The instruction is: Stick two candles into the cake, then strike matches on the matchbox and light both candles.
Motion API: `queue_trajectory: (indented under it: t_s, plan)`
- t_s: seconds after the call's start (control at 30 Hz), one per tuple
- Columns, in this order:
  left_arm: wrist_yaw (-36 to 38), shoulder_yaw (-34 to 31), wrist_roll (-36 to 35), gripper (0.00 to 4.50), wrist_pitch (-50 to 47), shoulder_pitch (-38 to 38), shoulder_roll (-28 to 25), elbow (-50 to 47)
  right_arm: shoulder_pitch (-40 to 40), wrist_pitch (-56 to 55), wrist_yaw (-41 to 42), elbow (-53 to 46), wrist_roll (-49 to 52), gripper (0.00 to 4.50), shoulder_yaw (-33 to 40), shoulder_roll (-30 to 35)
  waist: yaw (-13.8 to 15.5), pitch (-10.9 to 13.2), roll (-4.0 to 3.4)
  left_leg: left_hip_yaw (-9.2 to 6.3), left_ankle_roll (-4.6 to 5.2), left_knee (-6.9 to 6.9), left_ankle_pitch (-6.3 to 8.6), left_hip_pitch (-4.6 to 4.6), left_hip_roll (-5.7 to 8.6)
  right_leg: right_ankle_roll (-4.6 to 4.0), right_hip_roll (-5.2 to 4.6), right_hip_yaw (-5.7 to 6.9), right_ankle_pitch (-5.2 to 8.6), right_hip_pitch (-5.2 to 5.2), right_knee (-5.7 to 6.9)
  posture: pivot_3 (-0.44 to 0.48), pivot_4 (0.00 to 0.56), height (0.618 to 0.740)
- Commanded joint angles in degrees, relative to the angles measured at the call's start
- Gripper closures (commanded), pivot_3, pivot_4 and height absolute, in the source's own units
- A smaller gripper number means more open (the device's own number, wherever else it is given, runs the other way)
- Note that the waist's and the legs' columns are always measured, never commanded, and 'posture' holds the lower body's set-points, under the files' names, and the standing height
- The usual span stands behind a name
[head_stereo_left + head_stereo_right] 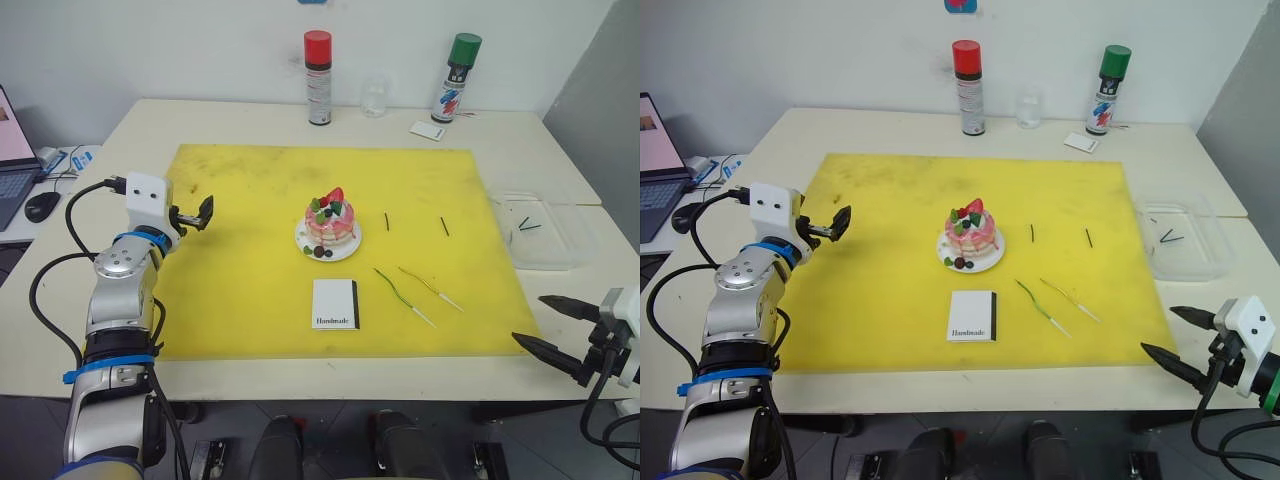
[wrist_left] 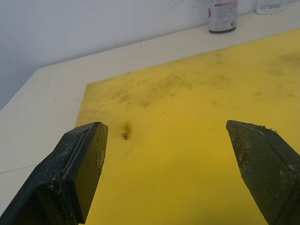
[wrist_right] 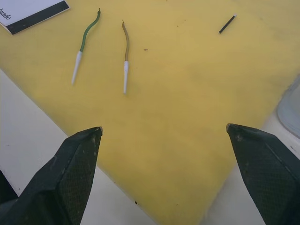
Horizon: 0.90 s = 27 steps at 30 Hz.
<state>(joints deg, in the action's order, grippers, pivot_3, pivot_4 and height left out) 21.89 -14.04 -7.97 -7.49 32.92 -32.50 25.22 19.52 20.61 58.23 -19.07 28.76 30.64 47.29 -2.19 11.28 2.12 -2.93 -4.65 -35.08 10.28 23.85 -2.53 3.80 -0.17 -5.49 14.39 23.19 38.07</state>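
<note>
Near the yellow mat's [image 1: 240,300] middle sits the cake [image 1: 329,228], matchbox [image 1: 335,303] nearer, two candles [image 1: 404,296] right of it, matches [image 1: 386,221] farther. Left gripper [image 1: 201,214] hovers spread over the left edge; right gripper [image 1: 545,326] spread off the near right corner.

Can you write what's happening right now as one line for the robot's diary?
step: start | candles: flat on mat, right of matchbox | cake: bare | left claw: open, empty | right claw: open, empty, near candles
</note>
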Motion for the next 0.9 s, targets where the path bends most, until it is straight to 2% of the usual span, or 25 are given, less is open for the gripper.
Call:
queue_trajectory:
  t_s: [0.03,0.8,0.9]
  plan:
    - [-0.26,-0.56,0.1,0.0,-0.07,0.87,-1.43,-1.06,-0.35,0.6,-0.72,-2.16,0.82,0.04,1.28,0.46,0.0,0.0,0.0,0.0,0.0,0.0,0.0,0.0,0.0,0.0,0.0,0.0,0.0,0.0,0.0,0.0,0.15,0.74]
    - [2.46,-1.48,-2.49,0.0,1.08,0.48,-1.05,-1.59,1.87,0.27,0.13,-2.68,0.88,0.04,2.73,0.8,0.02,0.0,0.0,0.0,0.0,-0.02,0.0,0.0,0.0,0.0,0.0,0.0,-0.01,0.0,0.01,0.0,0.15,0.74]
    - [5.66,-2.81,-5.87,0.0,-0.75,1.04,-1.63,-2.89,1.32,0.15,0.28,-3.02,0.63,0.04,1.77,1.08,0.01,0.0,0.0,0.0,0.0,-0.02,0.0,0.0,0.0,-0.01,0.01,0.0,-0.02,0.0,0.01,0.0,0.15,0.74]
